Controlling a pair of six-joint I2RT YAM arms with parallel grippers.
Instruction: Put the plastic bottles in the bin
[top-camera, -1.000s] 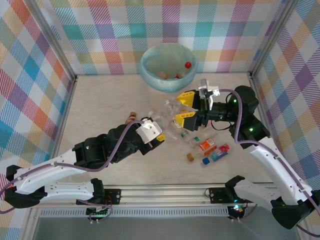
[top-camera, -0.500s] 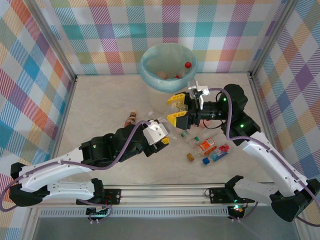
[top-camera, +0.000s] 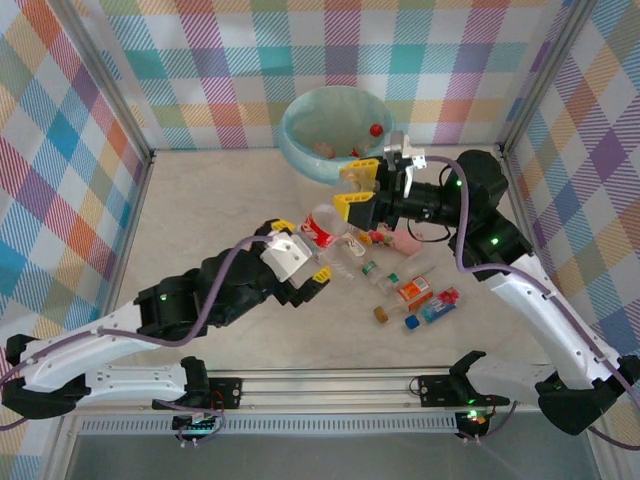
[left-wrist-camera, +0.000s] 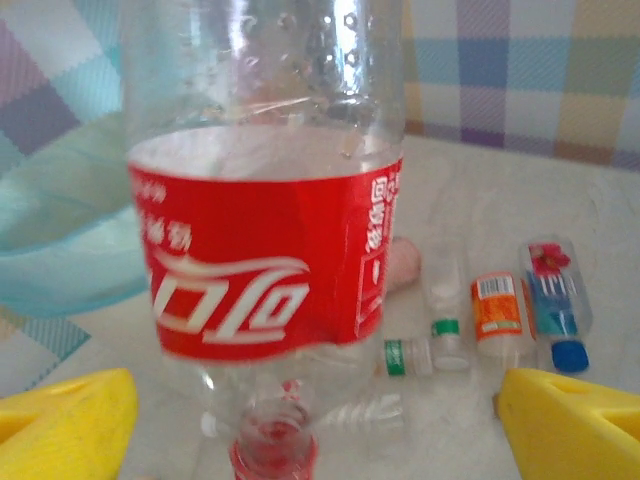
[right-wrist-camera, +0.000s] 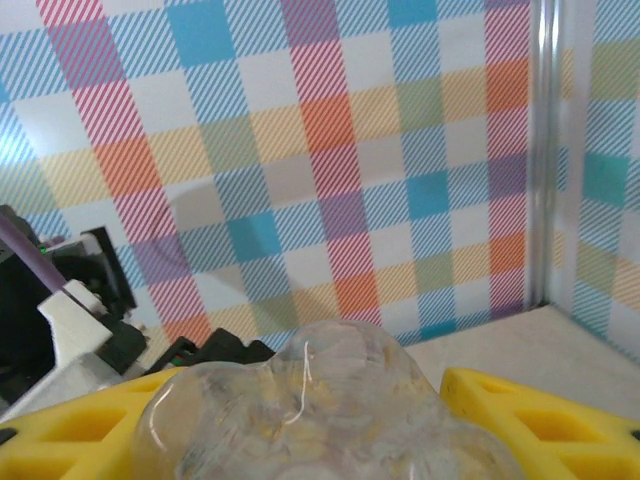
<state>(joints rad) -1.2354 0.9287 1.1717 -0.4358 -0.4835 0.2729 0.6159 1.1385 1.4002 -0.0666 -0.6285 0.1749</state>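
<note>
Centrally, red-labelled bottle (left-wrist-camera: 265, 250), inverted white script.

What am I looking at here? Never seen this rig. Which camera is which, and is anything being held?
Two robot arms are bolted at the near edge of a table. The wide picture comes from a fixed camera above and behind them. The other two come from a camera on each wrist, looking out past that arm's own yellow fingers. The right claw grips the clear end of a red-labelled bottle, close to the bin. The left claw stands open at the bottle's cap end, not touching it. Several small bottles lie loose on the table, and a few are in the bin.
</note>
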